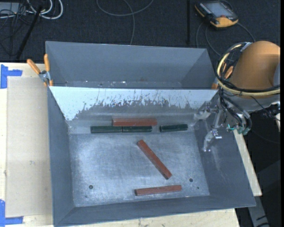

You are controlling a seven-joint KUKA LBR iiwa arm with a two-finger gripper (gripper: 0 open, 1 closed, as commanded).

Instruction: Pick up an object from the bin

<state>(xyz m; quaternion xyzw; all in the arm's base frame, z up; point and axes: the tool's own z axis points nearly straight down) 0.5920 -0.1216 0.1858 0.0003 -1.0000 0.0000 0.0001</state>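
Bin (61, 141): grey metal, sloped walls, scuffed flat floor. Contents are six thin straight bars, all lying flat.

Far row, along the foot of the far wall:
- left green bar (106, 129), mid green bar (137, 129) and right green bar (173, 127) lie in line, all dark.
- far brown bar (135, 122) lies just behind them, touching or nearly so.

Mid floor: slanted brown bar (154, 159), running far-left to near-right, apart from the rest.
Near edge: near brown bar (158, 190), almost parallel to the near wall.

My arm comes in from the right, its orange cover (258, 65) above the bin's far right corner. My pincer (210, 138) hangs over the right wall's slope and points down. I cannot tell whether it is released or clenched. The closest piece is the right green bar, just to its left and a little farther back.
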